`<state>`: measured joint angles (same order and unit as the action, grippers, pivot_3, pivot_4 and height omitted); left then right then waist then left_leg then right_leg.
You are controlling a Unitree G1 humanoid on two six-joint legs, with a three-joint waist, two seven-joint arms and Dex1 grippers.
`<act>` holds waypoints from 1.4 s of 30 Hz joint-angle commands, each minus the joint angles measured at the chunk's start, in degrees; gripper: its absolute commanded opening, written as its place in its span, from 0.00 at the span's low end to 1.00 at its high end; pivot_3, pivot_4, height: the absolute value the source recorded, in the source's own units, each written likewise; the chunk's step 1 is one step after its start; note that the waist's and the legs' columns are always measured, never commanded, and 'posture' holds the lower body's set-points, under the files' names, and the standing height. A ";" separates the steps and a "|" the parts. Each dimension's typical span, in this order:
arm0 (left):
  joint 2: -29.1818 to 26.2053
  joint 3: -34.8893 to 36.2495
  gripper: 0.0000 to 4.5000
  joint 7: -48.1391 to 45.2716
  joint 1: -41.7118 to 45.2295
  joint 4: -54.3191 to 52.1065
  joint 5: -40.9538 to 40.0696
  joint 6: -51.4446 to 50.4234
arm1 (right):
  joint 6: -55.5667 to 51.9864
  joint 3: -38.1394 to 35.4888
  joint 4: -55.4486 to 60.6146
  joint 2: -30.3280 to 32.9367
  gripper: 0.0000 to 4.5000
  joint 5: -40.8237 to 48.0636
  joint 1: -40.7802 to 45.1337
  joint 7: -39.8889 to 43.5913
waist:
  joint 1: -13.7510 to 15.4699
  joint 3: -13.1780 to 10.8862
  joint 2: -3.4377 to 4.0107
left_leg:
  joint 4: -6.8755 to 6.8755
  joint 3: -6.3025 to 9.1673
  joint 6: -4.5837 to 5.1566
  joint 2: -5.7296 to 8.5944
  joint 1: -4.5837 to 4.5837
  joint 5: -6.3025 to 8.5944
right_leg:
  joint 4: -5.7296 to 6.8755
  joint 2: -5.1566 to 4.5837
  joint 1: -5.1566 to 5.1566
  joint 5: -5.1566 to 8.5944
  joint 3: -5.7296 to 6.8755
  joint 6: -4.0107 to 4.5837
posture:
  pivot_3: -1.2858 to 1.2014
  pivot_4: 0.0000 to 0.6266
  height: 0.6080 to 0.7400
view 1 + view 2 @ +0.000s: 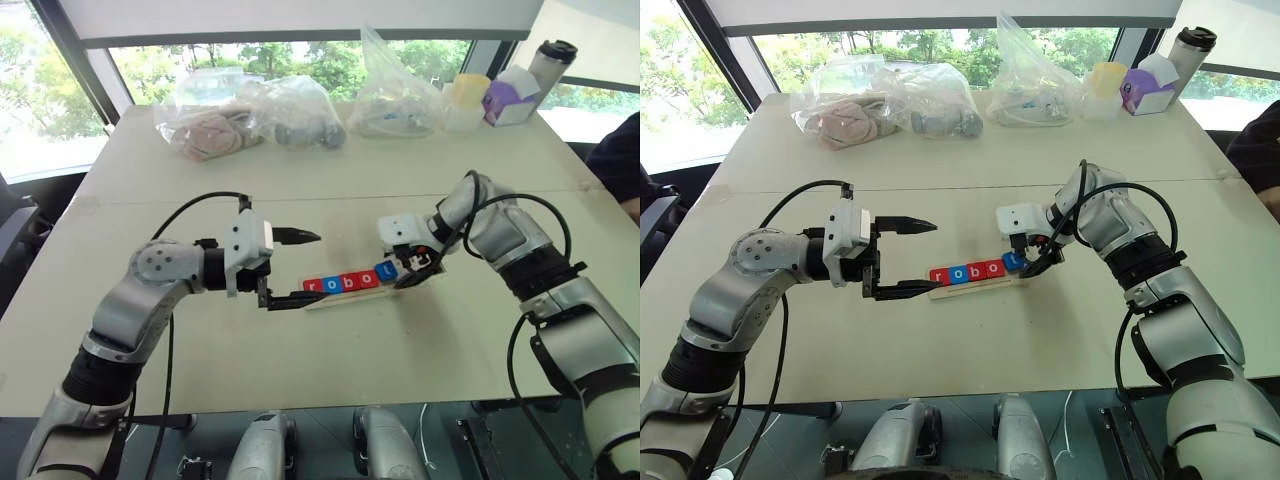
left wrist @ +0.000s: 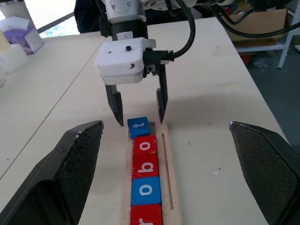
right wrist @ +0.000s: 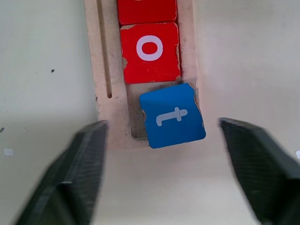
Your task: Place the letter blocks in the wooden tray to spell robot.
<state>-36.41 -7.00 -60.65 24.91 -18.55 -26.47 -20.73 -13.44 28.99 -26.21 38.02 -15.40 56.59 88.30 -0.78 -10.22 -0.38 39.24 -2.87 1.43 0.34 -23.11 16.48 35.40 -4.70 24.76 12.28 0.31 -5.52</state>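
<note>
The word is nearly done. In the tray, four blocks sit square in a row, reading r, o, b, o: red r, blue o, red b, red o. The fifth, the blue t, lies at the tray's end directly below the right gripper, between its fingertips. That gripper points steeply down with its fingers spread and nothing in them; the t appears let go.

The t is not seated, though. It is turned a little out of line with the red o next to it, touching that block at one corner, and its outer edge hangs past the tray's end and side. Judged from this, what remains is to square the t up and nudge it fully into the groove, then draw back.

The left gripper hangs level at the other end of the tray, near the r, its fingers wide apart and empty, one above the table and one low beside the tray's end.

Nothing stands in the way near the tray. Well beyond both grippers, at the table's far edge, are plastic bags, a purple box and a bottle. A person's dark sleeve shows at the table's right side.
</note>
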 commanded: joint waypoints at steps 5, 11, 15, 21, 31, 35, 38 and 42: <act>0.02 1.29 1.00 0.04 -0.15 -1.13 -0.07 1.20 | -0.44 -1.85 1.78 0.68 0.99 0.83 2.36 0.56 | 0.00 0.00 0.00 | 0.00 0.00 0.00 0.00 0.00 0.00 | 0.00 0.00 0.00 0.00 0.00 0.00 | 0.52 0.24 1.00; 0.00 1.26 1.00 -0.01 0.04 -1.18 -0.18 0.92 | 1.18 -5.38 -3.03 -0.36 0.99 0.81 6.92 -7.27 | -0.04 0.00 0.01 | 0.00 0.00 0.00 0.00 0.00 0.00 | 0.01 -0.01 0.02 0.00 0.00 0.00 | 0.52 0.24 1.00; 0.00 1.22 1.00 -0.07 0.13 -1.20 -0.25 0.81 | 4.75 -7.82 -4.52 -0.98 0.99 0.72 7.79 -14.59 | -0.07 0.00 0.01 | -0.04 0.01 -0.03 0.00 0.00 0.00 | 0.00 -0.03 0.02 0.00 -0.01 0.02 | 0.52 0.24 1.00; 0.10 1.03 1.00 -0.23 0.54 -1.01 -0.27 0.67 | 7.10 -7.89 -3.73 -1.33 0.99 -0.29 3.49 -21.09 | 0.03 0.00 0.00 | -0.05 0.00 -0.03 0.00 -0.05 -0.01 | -0.01 -0.06 0.07 -0.01 -0.01 0.03 | 0.52 0.24 1.00; -0.05 1.17 1.00 -0.55 1.16 -0.90 -0.46 0.33 | 7.25 -7.73 -0.51 -0.81 0.99 -1.42 -1.75 -24.07 | -0.18 -0.01 0.01 | -0.05 -0.01 -0.03 -0.01 -0.09 -0.01 | 0.01 -0.01 0.12 -0.02 -0.01 0.03 | 0.52 0.24 1.00; -0.21 1.30 1.00 -0.70 1.04 -0.99 -0.50 0.35 | 5.56 -7.70 2.78 -0.10 0.99 -0.95 -2.96 -21.65 | -0.07 -0.01 0.01 | -0.05 -0.01 -0.02 -0.01 -0.10 -0.01 | 0.01 0.00 0.12 -0.02 0.00 0.02 | 0.52 0.24 1.00; -0.05 1.21 1.00 -0.68 1.63 -0.46 -0.31 0.39 | 4.73 -7.67 4.56 0.26 0.99 -0.93 -4.01 -20.77 | 0.00 -0.01 0.01 | -0.04 -0.01 -0.02 0.00 -0.10 -0.01 | 0.01 0.01 0.11 -0.02 0.00 0.02 | 0.52 0.24 1.00; -0.01 1.16 1.00 -0.73 1.89 -0.25 -0.28 0.45 | 4.23 -7.44 6.60 1.15 0.99 -1.13 -4.95 -19.35 | 0.05 -0.01 0.01 | -0.04 -0.01 -0.02 0.00 -0.10 -0.01 | 0.01 0.01 0.11 -0.02 0.00 0.02 | 0.52 0.24 1.00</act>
<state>-36.15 -7.06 -61.24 25.62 -18.13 -26.44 -20.83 -9.20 22.36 -22.10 37.94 -16.74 51.34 68.37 -0.74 -10.23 -0.36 39.20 -2.87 1.41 0.34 -23.21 16.46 35.41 -4.69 24.87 12.26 0.31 -5.50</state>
